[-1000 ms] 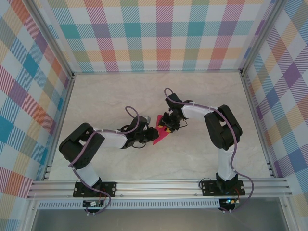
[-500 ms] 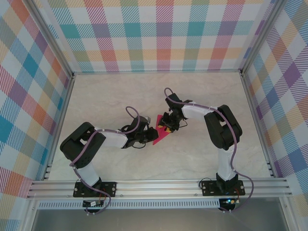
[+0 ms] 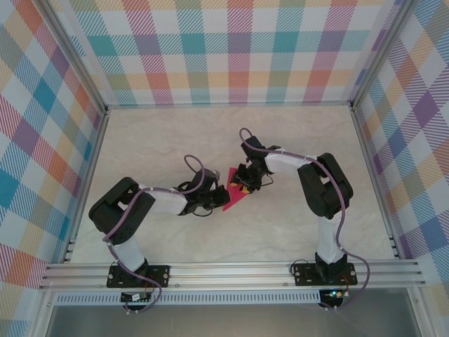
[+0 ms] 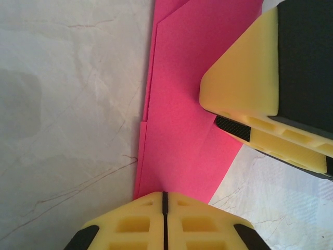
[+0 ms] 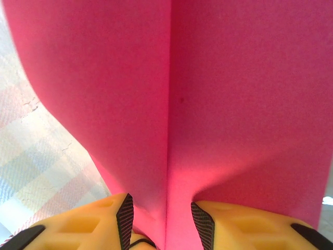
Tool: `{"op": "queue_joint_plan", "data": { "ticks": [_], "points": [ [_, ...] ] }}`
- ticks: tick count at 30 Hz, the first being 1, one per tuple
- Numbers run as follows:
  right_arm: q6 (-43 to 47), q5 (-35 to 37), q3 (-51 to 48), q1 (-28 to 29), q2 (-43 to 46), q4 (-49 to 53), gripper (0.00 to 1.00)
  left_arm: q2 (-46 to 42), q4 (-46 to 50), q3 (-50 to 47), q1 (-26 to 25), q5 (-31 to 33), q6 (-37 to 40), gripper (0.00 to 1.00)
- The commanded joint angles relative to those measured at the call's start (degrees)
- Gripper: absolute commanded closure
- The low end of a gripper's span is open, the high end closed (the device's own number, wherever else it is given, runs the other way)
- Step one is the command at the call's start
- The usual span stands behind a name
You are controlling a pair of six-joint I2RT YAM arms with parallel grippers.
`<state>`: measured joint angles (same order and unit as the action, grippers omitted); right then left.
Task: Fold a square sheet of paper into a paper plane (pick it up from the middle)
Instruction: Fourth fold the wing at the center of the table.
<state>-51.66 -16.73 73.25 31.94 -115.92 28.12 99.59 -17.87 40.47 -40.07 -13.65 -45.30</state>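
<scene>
both claws over folded pink paper, layered folds seen from left wrist

Lab test cell: aluminium frame rails, plaid backdrop panels, marble-pattern table, two bolted arms.

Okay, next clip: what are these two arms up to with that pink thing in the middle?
Both arms meet at mid-table over a pink-red paper that is already partly folded, with creases and layered edges. The left gripper is shut, its fingers pressed together at the paper's edge. The right gripper is part open over the paper, with a centre crease between its fingers. It is not a finished plane yet; the paper sits between the two grippers above the marble table.
</scene>
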Motion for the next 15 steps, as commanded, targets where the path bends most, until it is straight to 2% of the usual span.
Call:
{"op": "queue_joint_plan", "data": {
  "ticks": [1,9,15],
  "points": [
    [0.51,15.35,-6.15,-0.7,-8.97,7.58,0.57,1.65,5.73,0.62,-0.53,2.34,1.35,0.94],
    [4.72,10.8,-4.24,-0.73,3.56,4.53,0.55,2.07,9.9,0.74,-1.01,3.28,2.0,0.99],
    [12.05,2.61,-3.01,-1.26,11.04,-3.74,0.54,3.02,10.4,0.21,-1.26,3.54,2.06,1.0]
  ]
}}
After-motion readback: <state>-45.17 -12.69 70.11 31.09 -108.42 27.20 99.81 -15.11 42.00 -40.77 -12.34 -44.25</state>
